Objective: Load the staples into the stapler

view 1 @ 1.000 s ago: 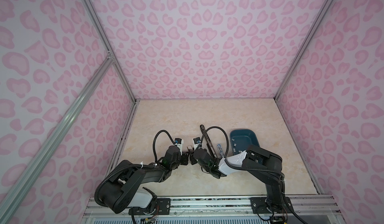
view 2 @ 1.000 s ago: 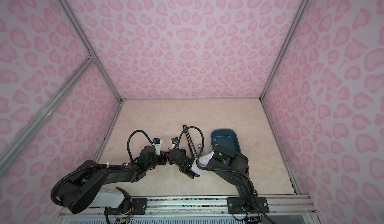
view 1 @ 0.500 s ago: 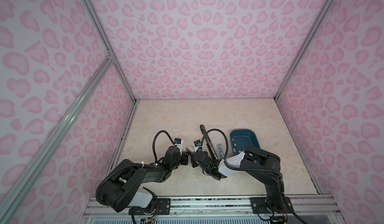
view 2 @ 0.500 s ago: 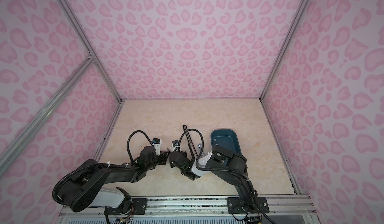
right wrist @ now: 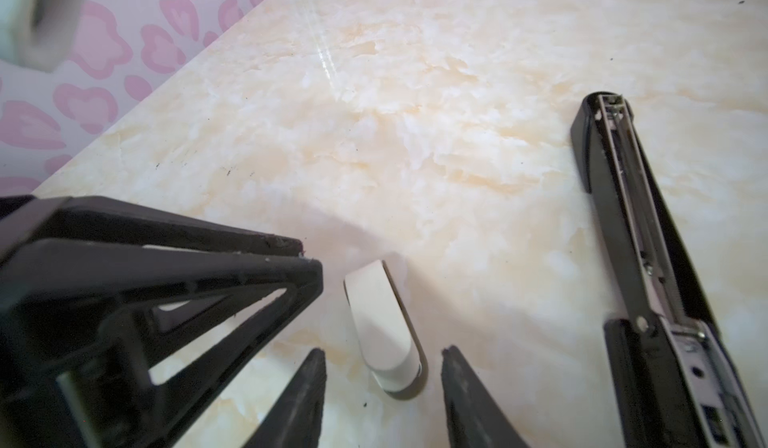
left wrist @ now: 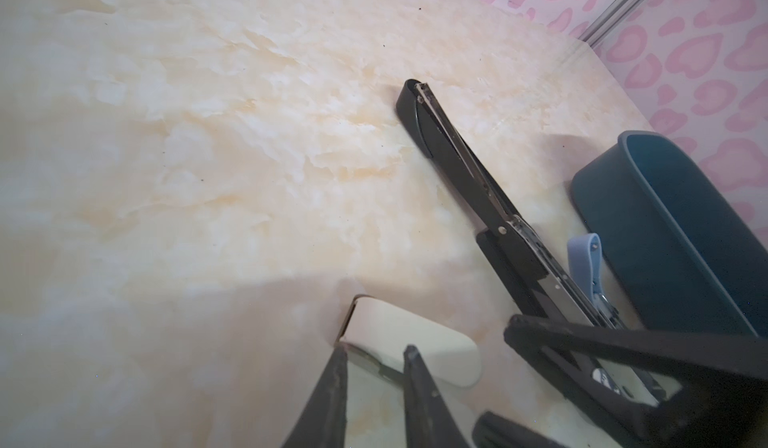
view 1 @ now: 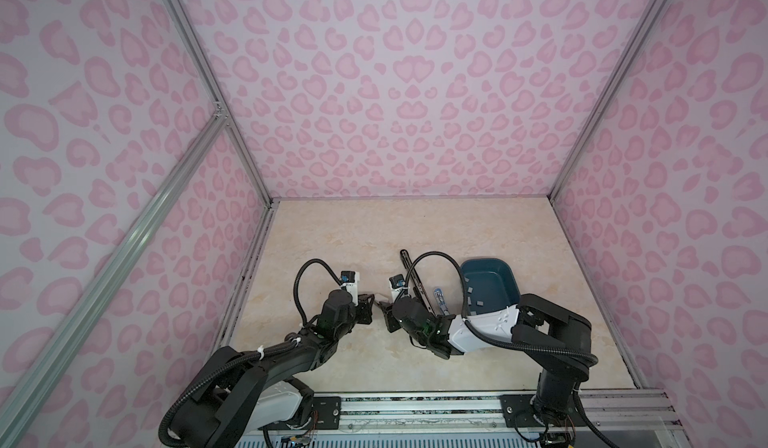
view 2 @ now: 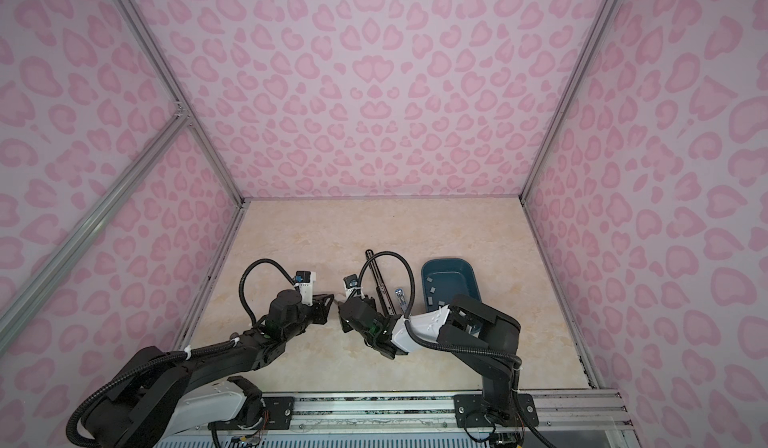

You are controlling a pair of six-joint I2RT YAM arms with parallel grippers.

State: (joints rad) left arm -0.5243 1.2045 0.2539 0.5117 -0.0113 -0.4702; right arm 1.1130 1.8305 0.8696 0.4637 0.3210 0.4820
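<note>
A small white stapler (left wrist: 415, 334) (right wrist: 378, 313) lies between my two grippers, showing in both top views (view 1: 380, 302) (view 2: 339, 299). My left gripper (left wrist: 374, 348) (view 1: 369, 300) is part open and holds nothing. My right gripper (right wrist: 382, 352) (view 1: 386, 312) stands open, with the stapler on the table beyond its fingertips and touching neither. The staples (view 1: 471, 300) (view 2: 432, 289) are small grey strips lying in a dark teal bin (view 1: 486, 261) (view 2: 449, 260) to the right.
A long black stapler (view 1: 411, 271) (left wrist: 457, 151) (right wrist: 631, 201) lies opened flat just behind my right gripper. A small blue stapler (view 1: 440, 298) (left wrist: 584, 259) lies between it and the bin. Pink patterned walls close in the marble table (view 1: 374, 238).
My right gripper's jaws have widened and let go of the white stapler's end. My left gripper holds nothing, and the arms have lifted a little.
</note>
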